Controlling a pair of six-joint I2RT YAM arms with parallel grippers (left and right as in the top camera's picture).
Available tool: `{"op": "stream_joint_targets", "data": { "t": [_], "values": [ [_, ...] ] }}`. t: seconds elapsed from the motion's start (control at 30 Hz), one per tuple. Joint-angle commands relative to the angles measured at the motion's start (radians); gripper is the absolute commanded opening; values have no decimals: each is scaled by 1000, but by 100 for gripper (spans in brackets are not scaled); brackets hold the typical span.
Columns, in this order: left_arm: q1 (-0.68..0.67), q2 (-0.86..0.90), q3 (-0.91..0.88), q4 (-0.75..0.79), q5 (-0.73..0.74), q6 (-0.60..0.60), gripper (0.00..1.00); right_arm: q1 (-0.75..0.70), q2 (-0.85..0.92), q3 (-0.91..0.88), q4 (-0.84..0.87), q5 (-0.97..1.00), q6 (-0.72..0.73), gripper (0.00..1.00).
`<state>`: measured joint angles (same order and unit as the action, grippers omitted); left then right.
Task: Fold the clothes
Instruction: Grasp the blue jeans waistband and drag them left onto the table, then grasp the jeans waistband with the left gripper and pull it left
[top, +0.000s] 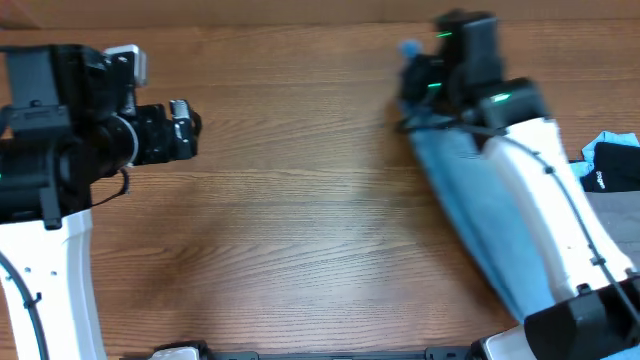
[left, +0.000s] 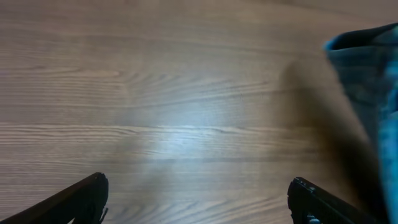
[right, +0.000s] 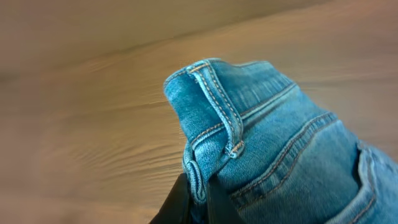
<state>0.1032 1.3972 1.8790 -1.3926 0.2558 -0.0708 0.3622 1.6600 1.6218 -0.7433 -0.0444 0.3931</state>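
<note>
**A:** Where are the jeans?

**B:** They hang bunched in a long strip over the right side of the desk, under the right arm. The right end effector is clenched on the waistband by a belt loop.

**A:** What's the risk?

**B:** The pinch looks small to me. A fast drag could slip it, or sweep denim into the other garments at the right edge.

**A:** Is there room to move?

**B:** There's bare wood through the middle. The left end effector hangs spread wide, holding nothing, well apart from the jeans.

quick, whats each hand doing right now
Left hand: open, holding nothing.
Right hand: closed, gripping the jeans at the waistband.
</note>
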Motion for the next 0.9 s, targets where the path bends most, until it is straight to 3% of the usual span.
{"op": "stream_joint_targets", "data": {
  "t": [0.0, 0.1, 0.13, 0.17, 0.2, 0.23, 0.43, 0.6, 0.73, 0.8, 0.87],
  "values": [
    [23, -6, 39, -5, -5, 34, 95, 165, 6, 62, 72, -54, 8, 4],
    [24, -6, 47, -3, -13, 34, 95, 284, 47, 62, 92, -55, 8, 4],
    [24, -6, 48, -3, -14, 34, 95, 321, 62, 62, 92, -54, 6, 12],
    [24, -6, 48, -4, -12, 34, 95, 354, 74, 62, 90, -49, -11, 29],
    [24, -6, 48, -6, -12, 34, 95, 381, 80, 62, 81, -27, -33, 39],
    [23, -6, 48, -8, -12, 34, 95, 402, 81, 62, 69, 12, -38, 44],
    [20, -5, 47, -17, 3, 34, 92, 376, 40, 63, -17, 187, 5, 46],
    [-4, 12, -7, -28, 104, 58, 53, 236, -55, 63, -87, 185, 5, 47],
    [-82, 56, -134, -25, 103, 81, 12, 108, -181, 63, -128, 153, 5, 49],
    [-121, 88, -215, 6, 103, 98, 4, 59, -240, 63, -143, 122, 5, 50],
    [-152, 126, -301, 66, 103, 114, 4, 26, -291, 63, -157, 103, 5, 50]
  ]
}}
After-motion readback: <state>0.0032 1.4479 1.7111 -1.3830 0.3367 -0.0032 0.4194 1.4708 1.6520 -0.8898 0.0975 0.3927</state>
